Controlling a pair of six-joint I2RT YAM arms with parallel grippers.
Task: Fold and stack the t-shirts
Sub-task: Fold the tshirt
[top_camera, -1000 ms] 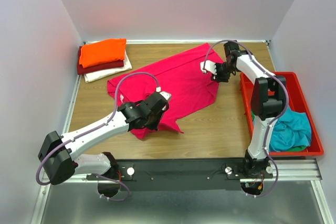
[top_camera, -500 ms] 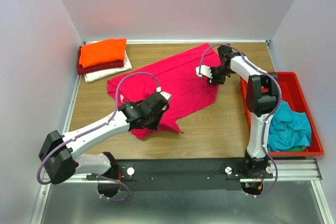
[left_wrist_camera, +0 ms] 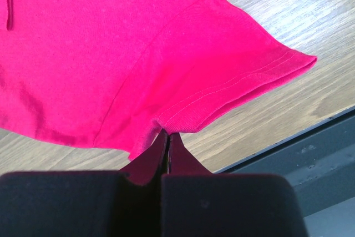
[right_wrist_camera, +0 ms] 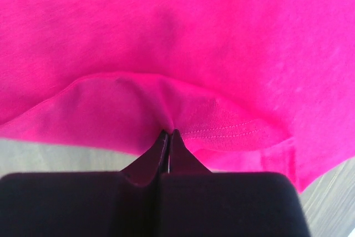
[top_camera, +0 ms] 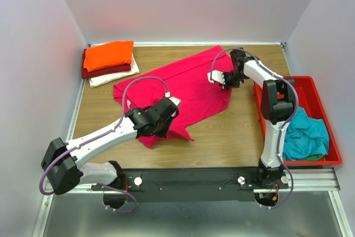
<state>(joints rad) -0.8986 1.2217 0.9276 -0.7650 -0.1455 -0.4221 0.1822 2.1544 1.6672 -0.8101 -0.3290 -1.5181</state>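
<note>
A bright pink-red t-shirt (top_camera: 186, 84) lies spread across the middle of the wooden table. My left gripper (top_camera: 160, 130) is at its near-left part, shut on the hem by a sleeve (left_wrist_camera: 167, 132); that sleeve (left_wrist_camera: 238, 76) fans out to the right over the wood. My right gripper (top_camera: 227, 81) is at the shirt's far right edge, shut on a pinch of hemmed cloth (right_wrist_camera: 168, 132). The pink cloth (right_wrist_camera: 194, 37) fills the right wrist view. Folded orange (top_camera: 109, 54), dark red (top_camera: 105, 71) and cream (top_camera: 113, 77) t-shirts sit stacked at the far left corner.
A red plastic tray (top_camera: 328, 116) stands along the right edge, holding a crumpled teal t-shirt (top_camera: 305, 134) with a bit of green cloth (top_camera: 312, 157) under it. Grey walls enclose the table on three sides. The black rail (top_camera: 211, 178) runs along the near edge.
My right gripper has come down onto the shirt's edge and closed on it. The left arm and the shirt have stayed where they were.
</note>
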